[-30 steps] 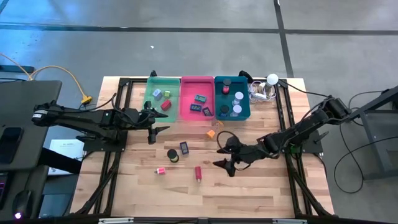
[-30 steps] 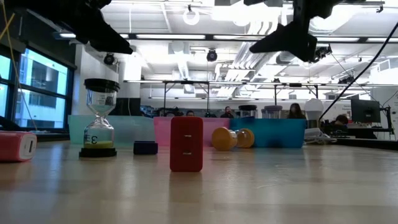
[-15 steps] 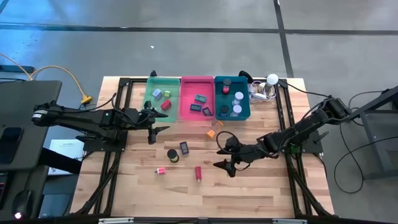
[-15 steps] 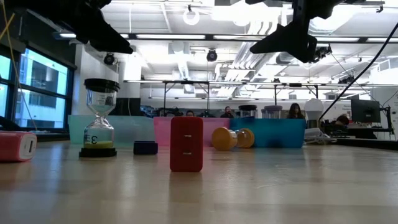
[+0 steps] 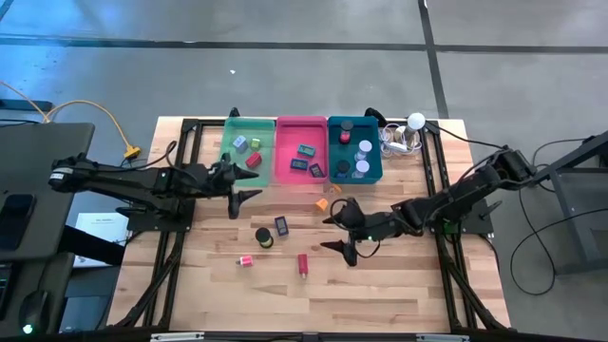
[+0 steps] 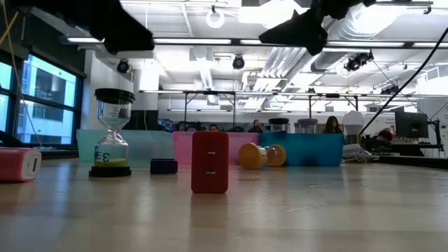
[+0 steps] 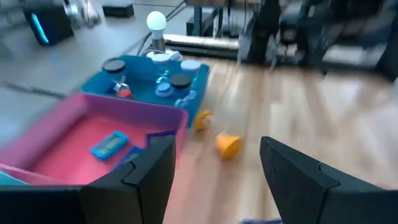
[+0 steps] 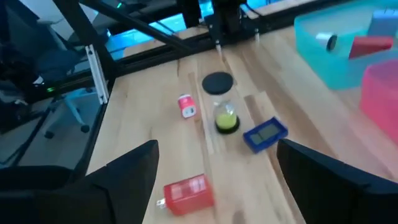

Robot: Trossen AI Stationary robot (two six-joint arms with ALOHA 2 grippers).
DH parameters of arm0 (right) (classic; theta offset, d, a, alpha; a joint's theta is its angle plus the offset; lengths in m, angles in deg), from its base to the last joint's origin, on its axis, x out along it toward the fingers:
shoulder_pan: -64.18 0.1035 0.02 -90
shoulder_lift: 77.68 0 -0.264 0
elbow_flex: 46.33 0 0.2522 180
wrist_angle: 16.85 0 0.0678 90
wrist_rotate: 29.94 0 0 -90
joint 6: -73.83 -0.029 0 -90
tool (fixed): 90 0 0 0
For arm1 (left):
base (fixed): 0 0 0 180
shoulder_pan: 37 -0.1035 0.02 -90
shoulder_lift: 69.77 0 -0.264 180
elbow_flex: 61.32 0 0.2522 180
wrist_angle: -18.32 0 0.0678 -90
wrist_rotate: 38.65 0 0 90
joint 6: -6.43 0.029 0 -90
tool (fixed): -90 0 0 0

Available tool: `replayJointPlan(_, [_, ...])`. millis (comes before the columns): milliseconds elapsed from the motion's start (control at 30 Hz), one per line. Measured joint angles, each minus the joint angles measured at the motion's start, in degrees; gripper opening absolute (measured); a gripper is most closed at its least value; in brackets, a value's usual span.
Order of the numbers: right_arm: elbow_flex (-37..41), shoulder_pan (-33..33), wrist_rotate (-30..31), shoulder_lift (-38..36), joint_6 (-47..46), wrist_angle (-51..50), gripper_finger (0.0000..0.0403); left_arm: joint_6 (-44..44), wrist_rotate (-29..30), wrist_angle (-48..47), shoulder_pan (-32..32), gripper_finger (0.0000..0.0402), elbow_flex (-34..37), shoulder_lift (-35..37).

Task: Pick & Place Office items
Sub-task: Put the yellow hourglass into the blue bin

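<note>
Currently right gripper (image 5: 340, 231) hovers above table (image 5: 399, 285), jaws spread wide, nothing held. Loose items ahead of it: red block (image 5: 302, 264), hourglass (image 5: 262, 237), blue digital display, small pink piece (image 5: 246, 260). Red block nearest right jaws, long axis running toward table's near edge. Left gripper (image 5: 235, 185) by green tray (image 5: 231, 161), jaws open, empty, farther off.
</note>
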Motion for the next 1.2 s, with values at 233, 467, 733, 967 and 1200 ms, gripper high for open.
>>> replayJointPlan(233, [0.04,-2.03,-5.52,0.00,9.30,0.52,0.0316,-8.83,-0.86,0.86,0.23,0.0227,0.00,0.02])
replayJointPlan(467, [0.04,-1.99,-7.22,0.00,14.95,0.98,0.0316,-8.39,-3.93,0.99,0.23,0.0227,0.02,0.02])
replayJointPlan(733, [-0.64,-4.97,-0.61,0.00,15.06,-1.95,0.0316,-7.69,-6.45,0.33,1.92,0.0227,0.00,0.00])
replayJointPlan(967, [-8.09,-11.25,-4.99,0.00,19.75,-21.33,0.0316,-7.98,-6.43,0.38,3.64,0.0227,0.01,0.00])
replayJointPlan(1200, [-11.65,-14.68,-9.93,0.17,27.67,-35.20,0.0316,-7.71,-6.43,0.38,5.15,0.0227,0.00,0.00])
